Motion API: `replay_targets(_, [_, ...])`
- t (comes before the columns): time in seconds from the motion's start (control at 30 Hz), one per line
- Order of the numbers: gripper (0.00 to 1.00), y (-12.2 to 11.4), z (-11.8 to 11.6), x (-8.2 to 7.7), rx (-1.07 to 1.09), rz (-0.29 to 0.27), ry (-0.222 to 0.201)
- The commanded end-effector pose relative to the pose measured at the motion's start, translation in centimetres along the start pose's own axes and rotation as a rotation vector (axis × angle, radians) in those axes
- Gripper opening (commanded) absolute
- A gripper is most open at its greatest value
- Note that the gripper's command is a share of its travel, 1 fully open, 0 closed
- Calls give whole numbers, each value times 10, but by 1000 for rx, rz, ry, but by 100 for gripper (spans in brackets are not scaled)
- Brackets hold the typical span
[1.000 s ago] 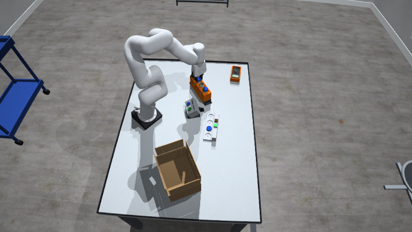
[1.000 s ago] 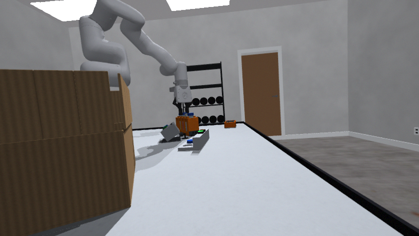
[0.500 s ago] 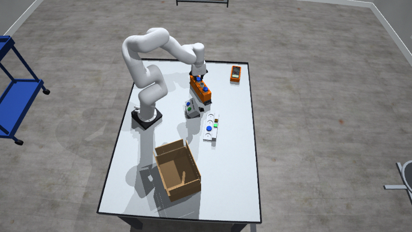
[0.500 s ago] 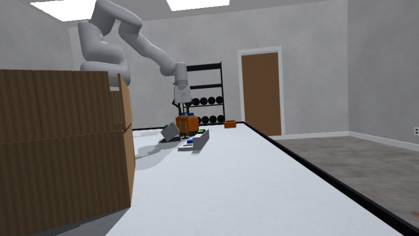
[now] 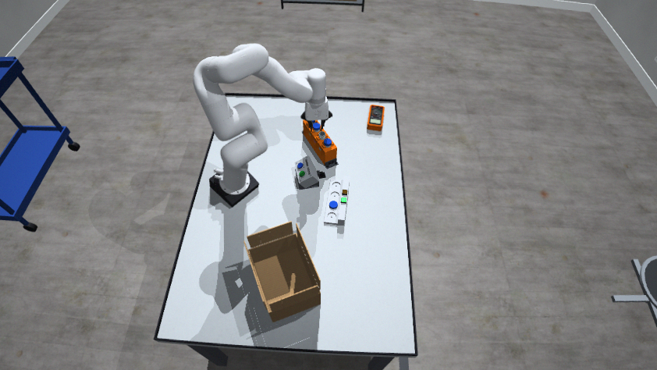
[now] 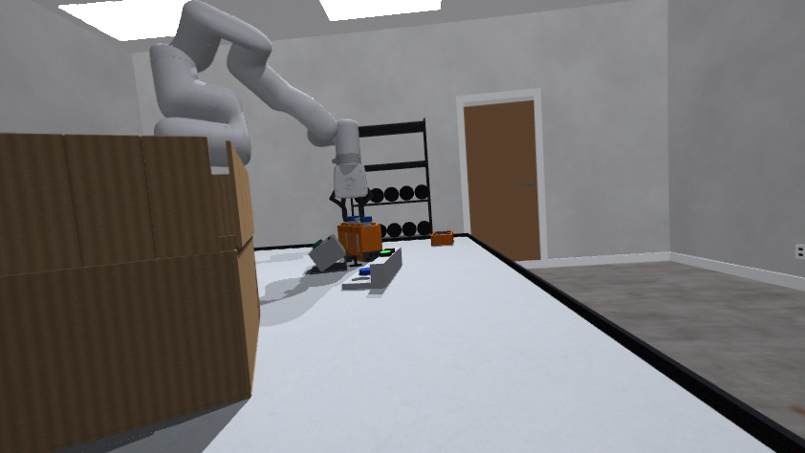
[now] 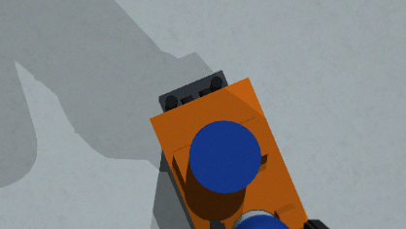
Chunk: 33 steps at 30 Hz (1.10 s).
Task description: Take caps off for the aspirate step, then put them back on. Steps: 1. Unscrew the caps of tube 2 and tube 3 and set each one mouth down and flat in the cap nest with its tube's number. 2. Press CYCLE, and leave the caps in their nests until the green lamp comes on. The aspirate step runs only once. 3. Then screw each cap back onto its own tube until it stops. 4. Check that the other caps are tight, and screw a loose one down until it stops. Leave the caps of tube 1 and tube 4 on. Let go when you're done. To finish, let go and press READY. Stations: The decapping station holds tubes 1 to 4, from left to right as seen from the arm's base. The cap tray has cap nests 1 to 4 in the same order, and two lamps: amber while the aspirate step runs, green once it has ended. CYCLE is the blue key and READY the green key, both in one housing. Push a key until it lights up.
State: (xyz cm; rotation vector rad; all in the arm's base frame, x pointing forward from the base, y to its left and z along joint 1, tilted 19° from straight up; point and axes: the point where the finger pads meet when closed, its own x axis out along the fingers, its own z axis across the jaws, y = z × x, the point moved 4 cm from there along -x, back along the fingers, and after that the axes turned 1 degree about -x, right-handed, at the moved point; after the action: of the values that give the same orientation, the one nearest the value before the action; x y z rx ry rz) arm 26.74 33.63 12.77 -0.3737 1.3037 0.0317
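The orange decapping station (image 5: 319,140) stands at the far side of the table. My gripper (image 5: 316,122) is straight over its far end tube, around the blue cap (image 7: 224,156), with the fingers a little apart and open. The fingertips show at the bottom edge of the wrist view. The edge of the far end tube's blue cap (image 7: 257,222) shows at the bottom of the wrist view. Another blue cap (image 5: 327,142) sits at the station's near end. The white cap tray (image 5: 337,201) holds one blue cap (image 5: 333,204) in a nest, and its green lamp (image 5: 343,200) is lit.
The grey key housing (image 5: 305,172) with the blue key (image 5: 300,165) and green key (image 5: 302,173) stands between station and tray. An open cardboard box (image 5: 282,271) is at the near side. An orange meter (image 5: 375,117) lies at the far right corner.
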Motion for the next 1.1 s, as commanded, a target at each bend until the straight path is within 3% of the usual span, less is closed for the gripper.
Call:
replay_targets(0.0, [46, 1, 1, -2, 0, 3, -3])
replay_targets(0.1, [46, 1, 1, -2, -40, 3, -3])
replay_targets(1.07, [46, 1, 1, -2, -1120, 1, -4])
